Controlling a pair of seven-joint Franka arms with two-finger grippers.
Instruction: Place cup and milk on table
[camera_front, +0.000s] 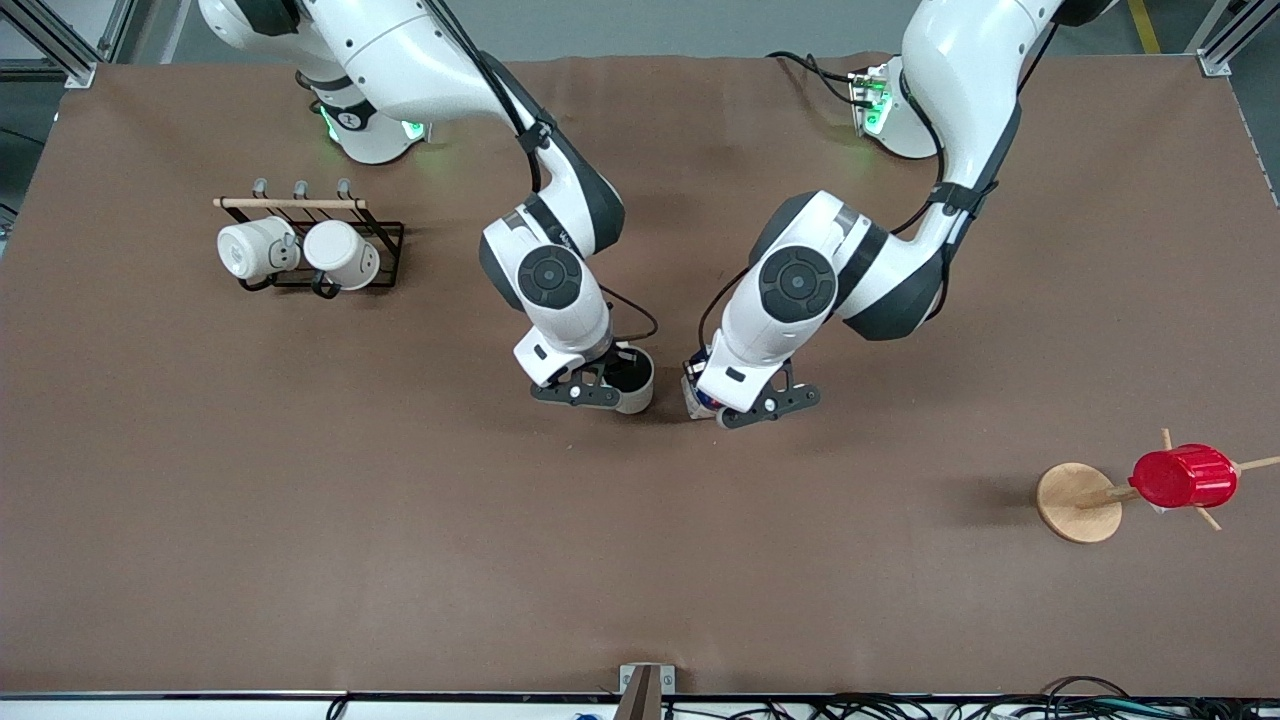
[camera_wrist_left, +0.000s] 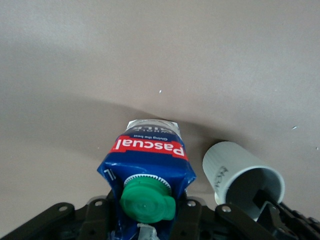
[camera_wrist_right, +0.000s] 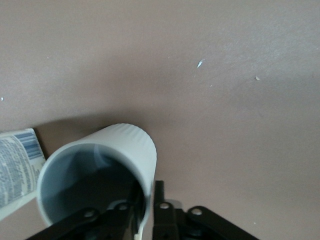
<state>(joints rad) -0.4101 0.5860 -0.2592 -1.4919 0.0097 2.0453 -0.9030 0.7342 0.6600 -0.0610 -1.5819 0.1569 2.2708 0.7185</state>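
The table (camera_front: 300, 520) is a wide matte brown top. My right gripper (camera_front: 612, 388) is opening around the wall of the off-white cup (camera_front: 634, 378), one finger inside its grey hollow and one outside (camera_wrist_right: 150, 200). The cup (camera_wrist_right: 100, 165) is upright, low at the table's middle. My left gripper (camera_front: 716, 402) is shut on the milk (camera_front: 697, 396), a blue carton with a red label and a green cap (camera_wrist_left: 147, 201). The carton's white base looks to be at the table surface. Cup (camera_wrist_left: 244, 176) and milk (camera_wrist_right: 15, 170) are close beside each other, apart.
A black wire rack (camera_front: 385, 250) with two white mugs (camera_front: 300, 250) stands toward the right arm's end. A red ribbed cup (camera_front: 1185, 478) hangs on a wooden peg stand (camera_front: 1078, 502) toward the left arm's end, nearer the front camera.
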